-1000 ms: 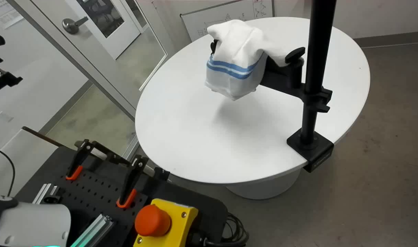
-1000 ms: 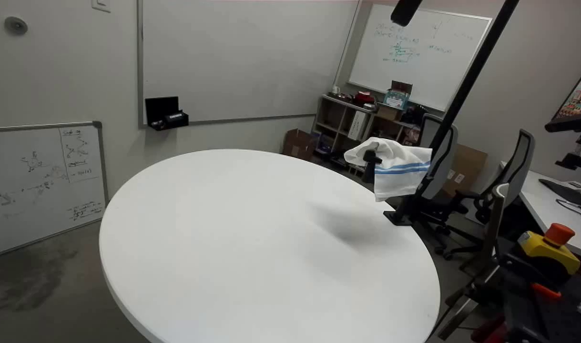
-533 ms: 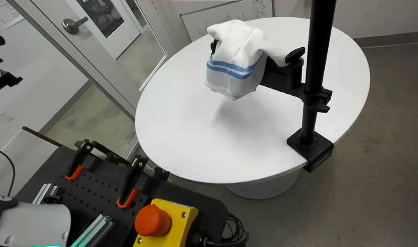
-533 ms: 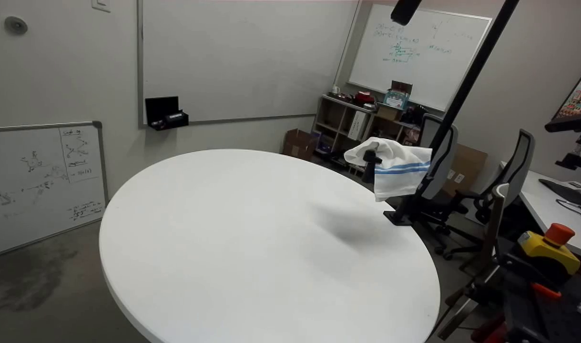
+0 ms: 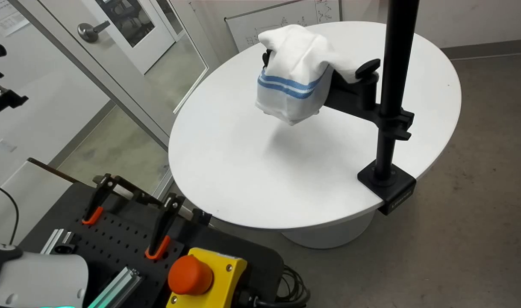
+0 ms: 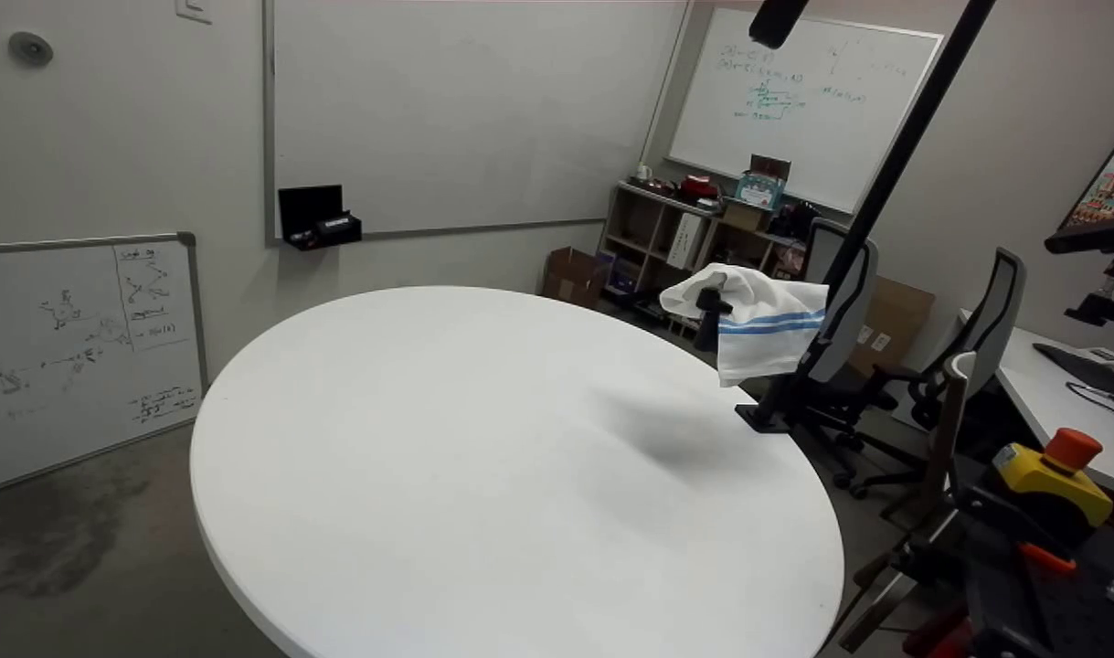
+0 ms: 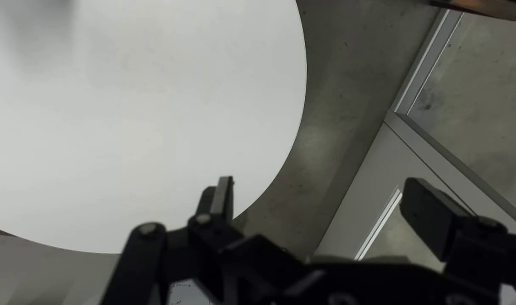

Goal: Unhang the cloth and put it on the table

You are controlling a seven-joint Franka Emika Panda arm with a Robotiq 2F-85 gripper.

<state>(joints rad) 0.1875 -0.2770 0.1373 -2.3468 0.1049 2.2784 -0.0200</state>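
Indoors, a round white table (image 6: 483, 512) spreads beneath a black stand (image 5: 391, 81) fixed at its rim, ready to receive what hangs above. From the upright, a black bracket (image 5: 348, 98) reaches over the tabletop; draped on it is the white cloth (image 5: 292, 81), bunched on top, its blue-striped panel falling lengthwise toward the surface, apparently short of touching and not yet unhung. Absent from both exterior views, the gripper (image 7: 319, 186) shows only along the bottom of the wrist view, jaws spread wide with nothing between them. The cloth does not appear there. A soft shadow (image 7: 33, 34) in that view's upper left suggests it lies off that way, to one side of the gripper, though how far cannot be told. On that reading, the next move calls for a sideways reach toward the bracket by the lone gripper before any pinch. Once there, the two fingers (image 7: 224, 197) would probably do best to straddle the panel's thickness, high near the fold, where an upward pull could lift the cloth off without snagging on the bracket's end.
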